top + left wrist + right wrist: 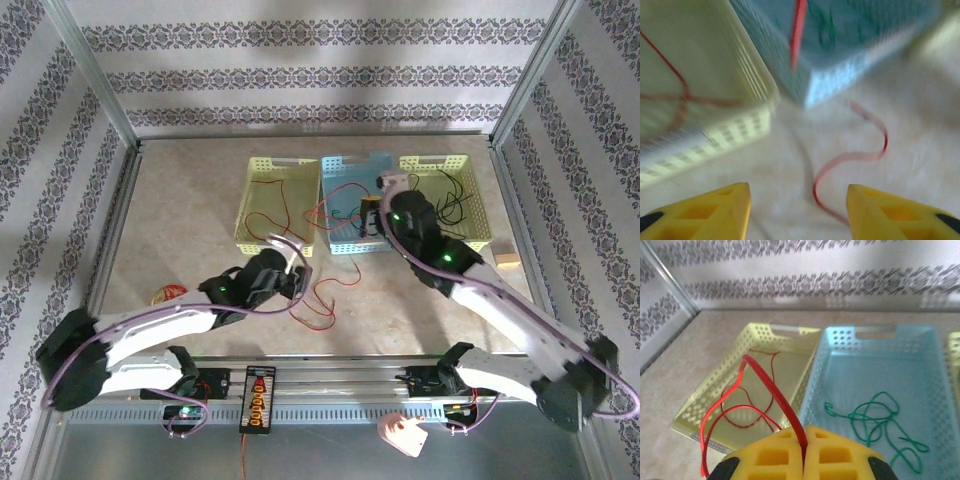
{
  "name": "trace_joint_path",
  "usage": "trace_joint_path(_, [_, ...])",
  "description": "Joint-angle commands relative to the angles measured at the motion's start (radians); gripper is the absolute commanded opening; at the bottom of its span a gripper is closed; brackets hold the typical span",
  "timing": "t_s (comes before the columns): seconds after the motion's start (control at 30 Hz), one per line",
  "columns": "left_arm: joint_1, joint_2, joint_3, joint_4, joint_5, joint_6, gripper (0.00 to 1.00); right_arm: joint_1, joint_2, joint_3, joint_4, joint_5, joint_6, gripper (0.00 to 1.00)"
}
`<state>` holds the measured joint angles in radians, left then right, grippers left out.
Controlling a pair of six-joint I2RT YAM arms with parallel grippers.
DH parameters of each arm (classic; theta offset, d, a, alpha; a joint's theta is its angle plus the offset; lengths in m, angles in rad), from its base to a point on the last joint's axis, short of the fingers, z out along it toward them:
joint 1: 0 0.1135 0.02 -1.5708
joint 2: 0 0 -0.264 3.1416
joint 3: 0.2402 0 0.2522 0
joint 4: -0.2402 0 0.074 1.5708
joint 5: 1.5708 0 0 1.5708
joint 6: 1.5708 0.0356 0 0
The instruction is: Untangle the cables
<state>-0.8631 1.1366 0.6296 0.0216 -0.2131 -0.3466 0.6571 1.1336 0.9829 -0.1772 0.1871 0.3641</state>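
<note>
The right gripper (804, 436), bottom centre, pinches the red cable (775, 392), likely to steer it into the yellow basket (696, 405) at left, clear of the green cable (865, 416) in the blue basket (840, 340); the left gripper (798, 197) hangs spread.

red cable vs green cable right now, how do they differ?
Grip: the red cable is pinched in the shut right gripper; the green cable is held by nothing.
Pose: the red cable arcs up into the air from the gripper; the green cable lies flat in loose loops on the floor of the blue basket.
Both are thin flexible strands.
</note>
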Motion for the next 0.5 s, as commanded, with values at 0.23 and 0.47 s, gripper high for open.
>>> trace_joint_path(0.23, [0.105,-0.215,-0.082,-0.184,-0.204,-0.186,0.59,-0.022,0.501,0.337,0.121,-0.159,0.082,0.02])
trace_joint_path(0.47, [0.104,-0.210,-0.110,-0.206,-0.111,-0.160,0.67,-0.025,0.611,0.404,0.068,-0.217,0.130,0.51])
